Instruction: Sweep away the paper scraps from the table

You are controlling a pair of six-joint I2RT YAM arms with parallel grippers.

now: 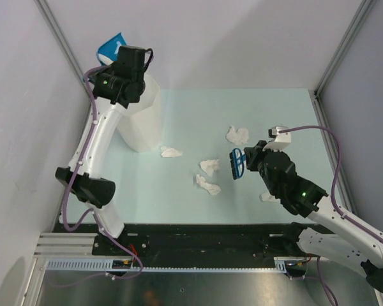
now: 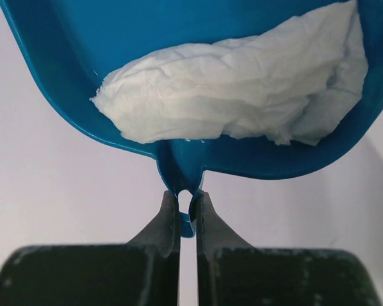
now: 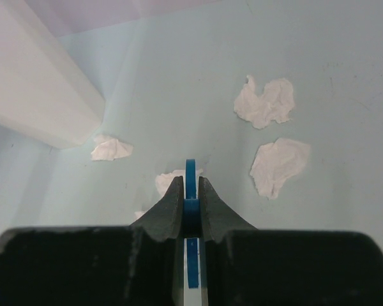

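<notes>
My left gripper [image 2: 187, 203] is shut on the tab handle of a blue dustpan [image 2: 64, 83]. A crumpled white wad [image 2: 242, 89] lies in the pan. From above, the dustpan [image 1: 110, 48] is held high at the back left, by the tall white bin [image 1: 140, 121]. My right gripper [image 3: 190, 186] is shut on the thin blue handle of a brush [image 1: 237, 163], above the table's [image 1: 179, 204] middle. Paper scraps lie on the table: one [image 1: 237, 134] behind the brush, two [image 1: 210, 166] [image 1: 208, 185] left of it, one [image 1: 171, 152] near the bin, one [image 1: 268, 197] partly under the right arm.
The white faceted bin [image 3: 32, 83] stands at the table's back left corner. Grey walls close in the left, back and right sides. A black rail [image 1: 198, 239] with the arm bases runs along the near edge.
</notes>
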